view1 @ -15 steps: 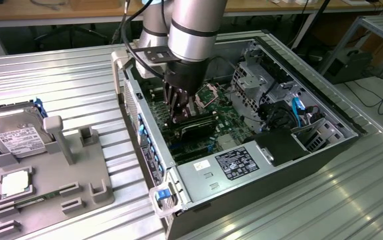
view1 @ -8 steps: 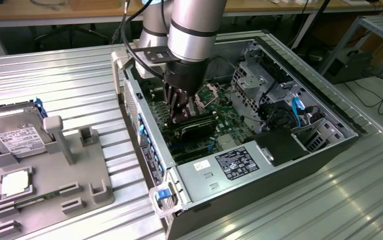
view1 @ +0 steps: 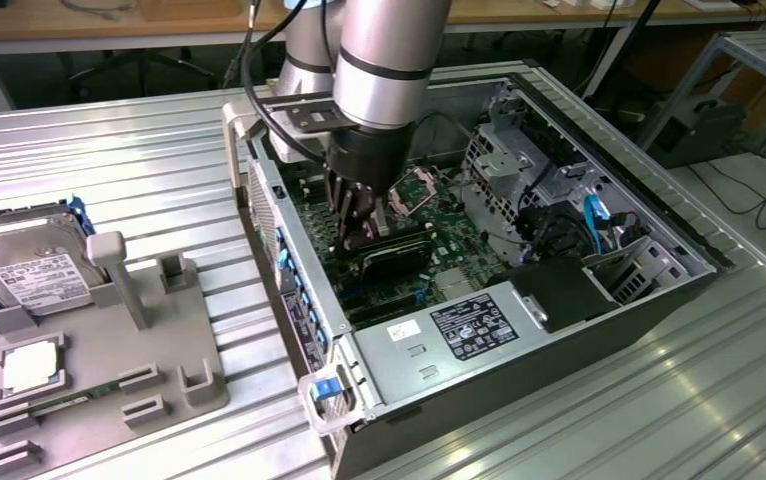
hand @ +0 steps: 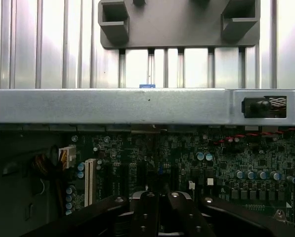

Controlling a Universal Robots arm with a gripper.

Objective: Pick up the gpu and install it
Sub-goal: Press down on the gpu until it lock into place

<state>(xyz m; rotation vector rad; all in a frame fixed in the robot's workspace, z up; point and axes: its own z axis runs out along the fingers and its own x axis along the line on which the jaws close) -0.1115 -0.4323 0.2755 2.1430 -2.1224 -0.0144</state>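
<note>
The arm reaches down into the open case (view1: 650, 215), its gripper (view1: 360, 222) low over the motherboard (view1: 457, 255), fingers clenched together. A dark slab, apparently the gpu (view1: 386, 252), lies on the board touching or just under the fingertips at their 5 o'clock; whether the fingers actually pinch it cannot be told. The wrist view shows the gripper (hand: 159, 205) closed above the board, with the case's side wall (hand: 112, 106) running as a grey edge across the far side. Room is tight: the case wall stands at 9 o'clock of the gripper, the drive cage (view1: 517, 160) at 2 o'clock, the power supply (view1: 470, 330) at 5 o'clock. Outside the case, at 9 o'clock, the grey holder (view1: 103, 370) carries the hard drive (view1: 30, 270) and a chip (view1: 30, 365), with bare table around it.
</note>
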